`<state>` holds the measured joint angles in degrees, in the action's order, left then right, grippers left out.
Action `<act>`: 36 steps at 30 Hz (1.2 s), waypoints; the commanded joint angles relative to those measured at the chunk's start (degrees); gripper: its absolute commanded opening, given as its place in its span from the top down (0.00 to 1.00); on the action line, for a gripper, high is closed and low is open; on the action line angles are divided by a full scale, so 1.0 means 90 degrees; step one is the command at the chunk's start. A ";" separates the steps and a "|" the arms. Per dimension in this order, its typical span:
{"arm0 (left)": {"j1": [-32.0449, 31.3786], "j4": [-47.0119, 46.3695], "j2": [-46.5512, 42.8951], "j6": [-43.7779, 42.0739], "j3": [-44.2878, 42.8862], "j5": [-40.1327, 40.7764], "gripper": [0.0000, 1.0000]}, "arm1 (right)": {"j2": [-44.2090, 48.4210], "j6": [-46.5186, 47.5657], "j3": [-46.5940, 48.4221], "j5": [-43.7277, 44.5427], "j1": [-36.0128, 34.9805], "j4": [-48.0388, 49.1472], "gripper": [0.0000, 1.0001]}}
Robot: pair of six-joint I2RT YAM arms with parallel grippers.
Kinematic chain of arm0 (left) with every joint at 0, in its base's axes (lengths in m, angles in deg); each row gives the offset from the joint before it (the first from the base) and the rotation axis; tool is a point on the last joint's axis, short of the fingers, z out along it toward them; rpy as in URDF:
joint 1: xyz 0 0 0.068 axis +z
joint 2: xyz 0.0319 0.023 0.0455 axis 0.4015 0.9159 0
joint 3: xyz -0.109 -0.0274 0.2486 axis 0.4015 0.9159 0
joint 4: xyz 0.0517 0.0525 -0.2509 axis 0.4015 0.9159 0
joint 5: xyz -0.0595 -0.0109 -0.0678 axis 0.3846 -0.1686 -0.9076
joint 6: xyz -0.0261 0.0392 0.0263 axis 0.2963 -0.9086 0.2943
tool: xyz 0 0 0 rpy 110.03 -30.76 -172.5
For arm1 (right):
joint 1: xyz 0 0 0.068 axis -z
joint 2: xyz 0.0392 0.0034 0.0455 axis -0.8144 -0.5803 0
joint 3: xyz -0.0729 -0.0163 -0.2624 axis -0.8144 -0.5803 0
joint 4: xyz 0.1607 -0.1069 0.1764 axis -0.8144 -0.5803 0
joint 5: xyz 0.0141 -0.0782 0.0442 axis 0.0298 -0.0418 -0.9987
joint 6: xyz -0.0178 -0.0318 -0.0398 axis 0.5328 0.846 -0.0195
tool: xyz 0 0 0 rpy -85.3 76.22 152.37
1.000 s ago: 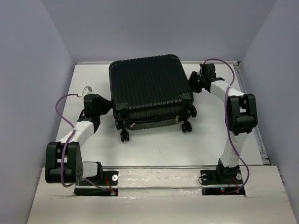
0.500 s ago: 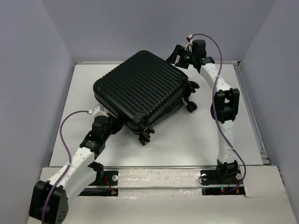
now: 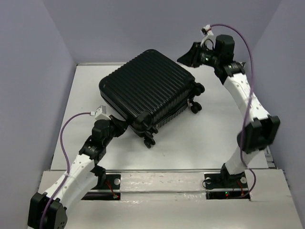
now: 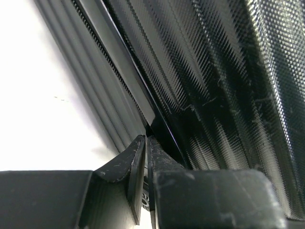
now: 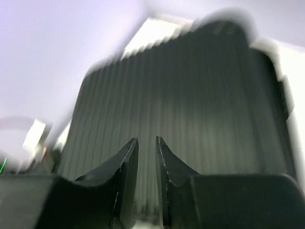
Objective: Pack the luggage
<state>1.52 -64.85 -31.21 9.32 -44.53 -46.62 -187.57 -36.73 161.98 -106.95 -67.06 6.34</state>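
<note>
nearest us, our left pincer (image 3: 120,128) sits at the near corner of the luggage (image 3: 147,86), tips almost together on the zip seam. we cannot tell whether it is pinching anything. the closed luggage lies flat mid-desk (image 3: 209,138), skewed, wheels toward lower right. farther back, upper right, our right pincer (image 3: 186,56) hovers narrow and empty, the luggage down-left of it. the left arm looks nearer the seam.
</note>
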 commanded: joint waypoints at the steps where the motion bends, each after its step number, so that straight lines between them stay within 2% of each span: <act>1: -0.0126 -0.0860 0.0338 -0.0128 -0.0621 -0.0305 0.82 | 0.2286 0.0465 -0.2766 0.0196 -0.0783 0.1469 0.74; 2: -0.0107 -0.0628 0.0359 -0.0361 -0.0960 -0.0063 0.82 | 0.2622 0.0330 -0.3874 0.0333 -0.0785 0.1828 0.74; 5: -0.0078 0.0589 0.0038 -0.1121 -0.1955 0.1030 0.81 | 0.3676 0.0046 -0.5238 0.1055 -0.0844 0.2066 0.75; 7: -0.0010 0.1042 -0.0274 -0.1436 -0.2406 0.2101 0.75 | 0.4001 0.0055 -0.6164 0.1523 -0.0844 0.1989 0.76; 10: 0.0311 0.1317 0.0200 -0.1798 -0.3547 0.2547 0.66 | 0.4441 -0.0042 -0.6979 0.1643 -0.0844 0.2065 0.80; 11: 0.0313 0.1231 0.0473 -0.1799 -0.3551 0.2528 0.66 | 0.4442 -0.0081 -0.7145 0.1682 -0.0844 0.2144 0.80; 13: 0.0653 0.0909 0.1049 -0.1750 -0.3960 0.2158 0.60 | 0.4433 -0.0111 -0.7400 0.1663 -0.0844 0.2281 0.83; 14: 0.0838 0.0550 0.1709 -0.1653 -0.4097 0.1944 0.58 | 0.4384 -0.0169 -0.7517 0.1634 -0.0844 0.2291 0.85; 15: 0.1314 0.0459 0.2074 -0.1556 -0.4475 0.1371 0.56 | 0.4267 -0.0218 -0.7547 0.1595 -0.0844 0.2388 0.87; 16: 0.1580 0.0362 0.2880 -0.1313 -0.4701 0.1008 0.56 | 0.4208 -0.0247 -0.7595 0.1459 -0.0844 0.2572 0.88; 18: 0.2029 0.0049 0.3665 -0.1087 -0.5414 0.0256 0.56 | 0.4110 -0.0374 -0.7722 0.1428 -0.0844 0.2808 0.92; 19: 0.2351 0.0019 0.4510 -0.1038 -0.5784 -0.0463 0.56 | 0.4042 -0.0403 -0.7771 0.1399 -0.0844 0.2896 0.93; 20: 0.2431 0.0202 0.4954 -0.0960 -0.6551 -0.0964 0.56 | 0.4003 -0.0452 -0.7849 0.1418 -0.0844 0.3051 0.93; 21: 0.2654 0.0262 0.5345 -0.0930 -0.6917 -0.0969 0.56 | 0.3964 -0.0491 -0.7879 0.1409 -0.0844 0.3120 0.93; 22: 0.2869 0.0350 0.6161 -0.0910 -0.7317 -0.1481 0.56 | 0.3848 -0.0511 -0.7908 0.1380 -0.0844 0.3189 0.93; 24: 0.3037 0.0683 0.6889 -0.0784 -0.8330 -0.2049 0.57 | 0.3720 -0.0569 -0.7947 0.1447 -0.0844 0.3316 0.93; 27: 0.3301 0.0703 0.8419 -0.0395 -0.9250 -0.2917 0.57 | 0.3447 -0.0677 -0.7928 0.1584 -0.0844 0.3501 0.93; 29: 0.3389 0.0654 0.8950 -0.0130 -0.9885 -0.3330 0.57 | 0.3174 -0.0775 -0.7879 0.1604 -0.0844 0.3725 0.93; 33: 0.3292 0.0615 1.0083 0.0027 -1.0649 -0.4345 0.57 | 0.2550 -0.0843 -0.7548 0.1536 -0.0844 0.4184 0.93; 36: 0.3145 0.0342 1.0115 -0.0080 -1.0253 -0.4484 0.58 | 0.1945 -0.0853 -0.7197 0.1458 -0.0844 0.4487 0.93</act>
<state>32.40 -58.66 61.90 7.23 -136.06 -76.46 -165.08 -43.68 92.01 -93.56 -74.52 38.40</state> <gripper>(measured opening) 0.429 0.070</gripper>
